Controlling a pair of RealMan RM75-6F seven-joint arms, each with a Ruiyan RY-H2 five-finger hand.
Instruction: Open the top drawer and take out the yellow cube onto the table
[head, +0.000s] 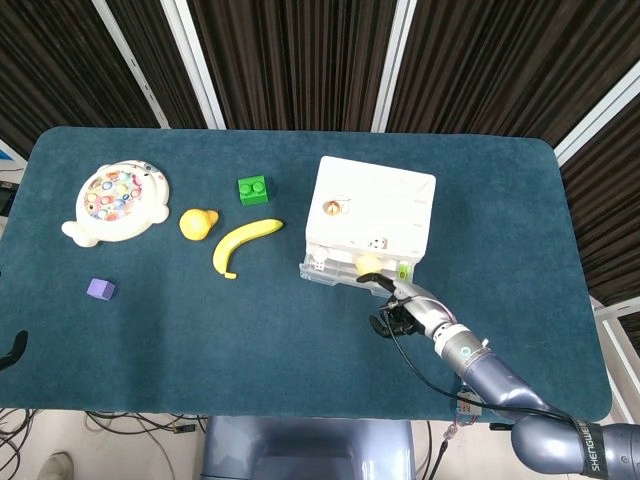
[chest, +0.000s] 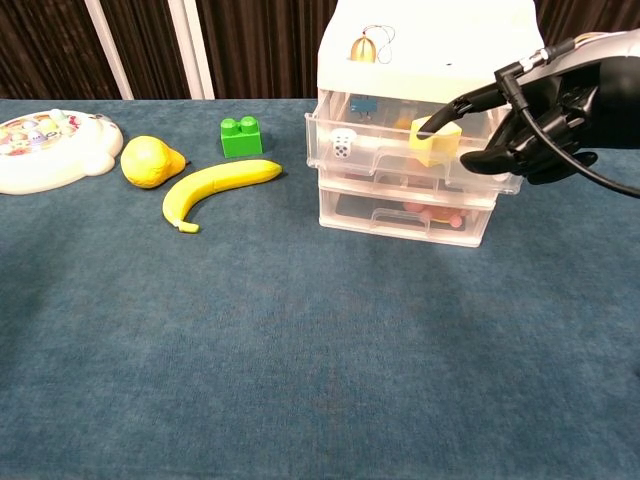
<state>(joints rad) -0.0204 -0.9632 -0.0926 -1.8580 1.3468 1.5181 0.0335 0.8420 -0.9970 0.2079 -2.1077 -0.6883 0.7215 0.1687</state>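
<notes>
A white three-drawer unit (head: 375, 215) (chest: 430, 40) stands right of the table's middle. Its clear top drawer (chest: 370, 160) (head: 335, 272) is pulled partly out. The yellow cube (chest: 440, 148) (head: 367, 263) lies inside it, near the front wall, with a small white die (chest: 343, 146) to its left. My right hand (chest: 545, 120) (head: 405, 305) is at the drawer's right front. One finger reaches over the front wall and ends by the cube, while the thumb lies in front of that wall. Only a tip of my left hand shows, at the left edge of the head view.
Left of the drawers lie a banana (head: 243, 243) (chest: 215, 185), a yellow pear (head: 196, 223), a green brick (head: 252, 189), a round toy game (head: 115, 202) and a purple cube (head: 100, 289). The lower drawers are closed, with small items inside.
</notes>
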